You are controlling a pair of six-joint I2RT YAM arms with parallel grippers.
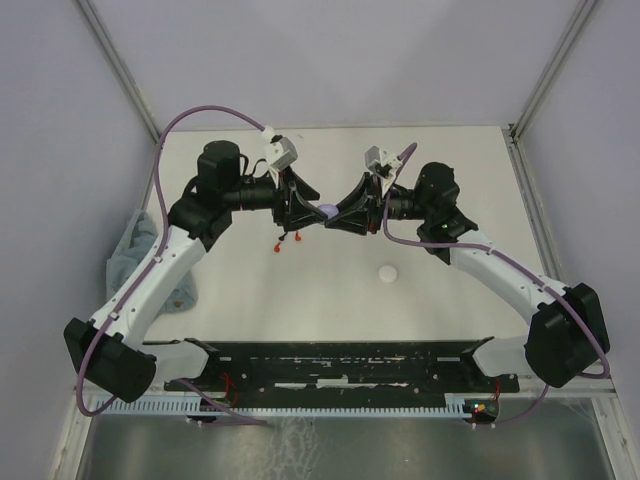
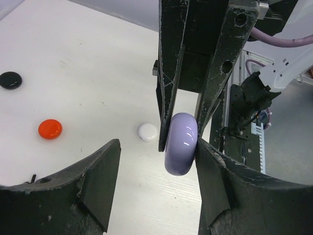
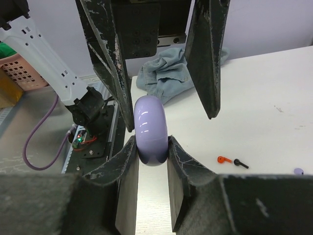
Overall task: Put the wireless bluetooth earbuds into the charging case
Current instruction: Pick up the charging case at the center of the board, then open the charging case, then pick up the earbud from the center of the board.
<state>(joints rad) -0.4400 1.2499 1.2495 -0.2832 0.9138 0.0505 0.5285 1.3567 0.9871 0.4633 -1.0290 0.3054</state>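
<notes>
Even, diffuse light from overhead floods the white tabletop, leaving only faint, soft-edged shadows beneath the arms in the top view. White highlights streak the glossy lavender charging case in both wrist views. Close to the lenses, the right hand and the left hand fill the lower frames as soft, out-of-focus dark masses. The case and the tabletop beyond stay sharp, and the tabletop is nearly blown out to white.
</notes>
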